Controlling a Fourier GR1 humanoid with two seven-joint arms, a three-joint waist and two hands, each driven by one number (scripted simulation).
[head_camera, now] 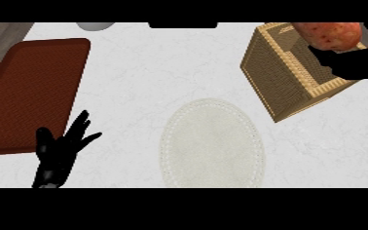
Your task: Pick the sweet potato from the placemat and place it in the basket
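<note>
The reddish-orange sweet potato (332, 35) is held up at the upper right, over the far right side of the woven basket (284, 73). My right hand (346, 63) curls round it from below and partly hides the basket's opening. The pale oval placemat (212, 143) lies bare at the lower middle of the counter. At the lower left my left hand (61, 151) rests open with its fingers up, next to the brown tray's edge.
A brown rectangular tray (39, 87) covers the left side. A grey round object (96, 26) and a dark object (182, 25) show at the top edge. The white marbled counter (165, 68) lies between tray, placemat and basket.
</note>
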